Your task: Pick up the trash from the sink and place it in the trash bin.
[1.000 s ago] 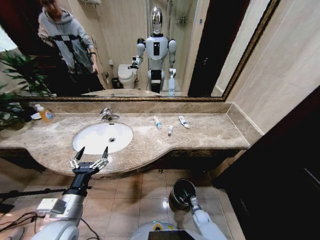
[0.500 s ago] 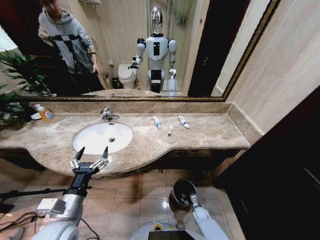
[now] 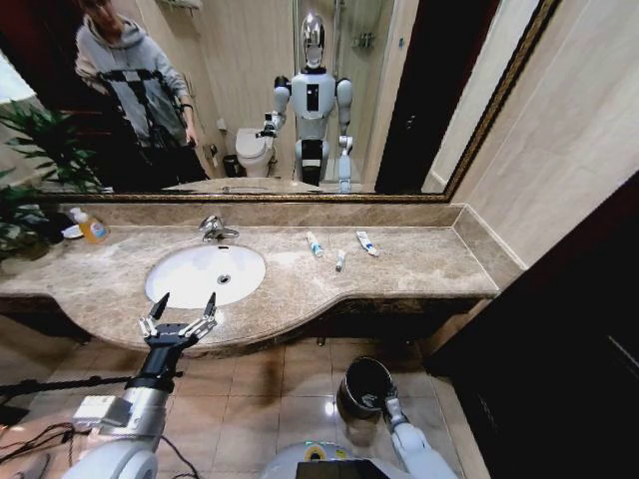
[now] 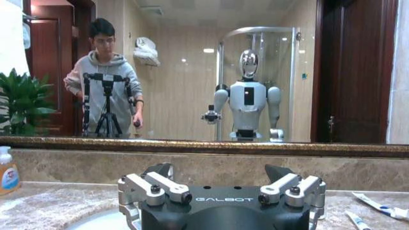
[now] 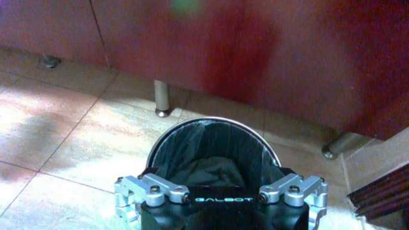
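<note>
The white oval sink lies in the marble counter, and its basin looks bare. Three small white tubes are on the counter right of it; two of them show in the left wrist view. My left gripper hovers open at the counter's front edge, just before the sink. The dark trash bin stands on the floor below the counter. My right gripper hangs open over its near rim, holding nothing.
A chrome faucet stands behind the basin. A pump bottle of orange liquid and a plant occupy the counter's left end. The mirror runs along the back wall. Cabinet legs stand behind the bin, dark woodwork to the right.
My right arm has drawn slightly back and to the right at the bin. The left arm and the tubes have not moved.
</note>
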Robot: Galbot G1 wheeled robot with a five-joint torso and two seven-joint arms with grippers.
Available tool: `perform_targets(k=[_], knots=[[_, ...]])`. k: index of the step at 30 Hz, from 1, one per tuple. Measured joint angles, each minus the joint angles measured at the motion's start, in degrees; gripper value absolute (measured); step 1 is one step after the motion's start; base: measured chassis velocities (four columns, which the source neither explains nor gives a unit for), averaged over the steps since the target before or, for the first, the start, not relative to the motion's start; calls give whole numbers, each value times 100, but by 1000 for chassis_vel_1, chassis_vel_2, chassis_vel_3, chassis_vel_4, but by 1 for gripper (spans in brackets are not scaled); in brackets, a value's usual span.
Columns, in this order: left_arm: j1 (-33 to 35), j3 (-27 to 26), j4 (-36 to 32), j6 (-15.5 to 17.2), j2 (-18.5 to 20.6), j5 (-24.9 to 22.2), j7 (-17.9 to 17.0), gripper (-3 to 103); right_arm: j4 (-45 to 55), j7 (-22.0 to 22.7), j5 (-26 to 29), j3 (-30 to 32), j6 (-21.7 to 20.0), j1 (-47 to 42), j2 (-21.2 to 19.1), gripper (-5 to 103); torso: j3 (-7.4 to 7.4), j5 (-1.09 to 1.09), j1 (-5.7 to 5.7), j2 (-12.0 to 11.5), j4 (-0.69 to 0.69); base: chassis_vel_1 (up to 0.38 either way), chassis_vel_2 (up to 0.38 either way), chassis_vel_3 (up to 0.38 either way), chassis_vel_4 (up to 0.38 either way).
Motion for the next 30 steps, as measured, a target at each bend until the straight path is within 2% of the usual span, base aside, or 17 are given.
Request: perform_targets(k=[2,4,7,12,14,17,19,20,22,30], knots=[[0,0,0,0,0,0,0,100,174,85,-109,23,25,-109,-2,100,0,0,0,0,0,0,0,0,0],[0,0,0,0,0,0,0,100,680,324,-472,96,157,-417,-36,100,0,-1,0,0,1,0,0,0,0],[0,0,0,0,0,0,0,100,1088,414,-524,125,168,-645,-67,100,0,-2,0,0,0,0,0,0,0],[0,0,0,0,0,0,0,100,2358,549,-543,302,327,-1302,-48,100,0,-1,0,0,1,0,0,0,0],[0,0,0,0,0,0,-1,100,2537,553,-543,337,344,-1395,-29,100,-1,-2,0,0,1,0,0,0,0],[0,0,0,0,0,0,-1,100,3654,558,-438,430,359,-1957,37,100,0,-1,0,0,1,0,0,0,0],[0,0,0,0,0,0,0,100,3841,557,-425,443,358,-2054,44,100,-1,-2,0,0,0,0,0,0,0],[0,0,0,0,0,0,0,100,4406,526,-344,474,281,-2337,74,100,0,-2,0,0,0,0,0,0,0],[0,0,0,0,0,0,1,100,4906,489,-188,476,171,-2618,112,100,-1,-2,0,0,0,0,0,0,0],[0,0,0,0,0,0,0,100,6443,422,-62,430,-22,-3261,183,100,0,-2,0,0,0,0,0,0,0]])
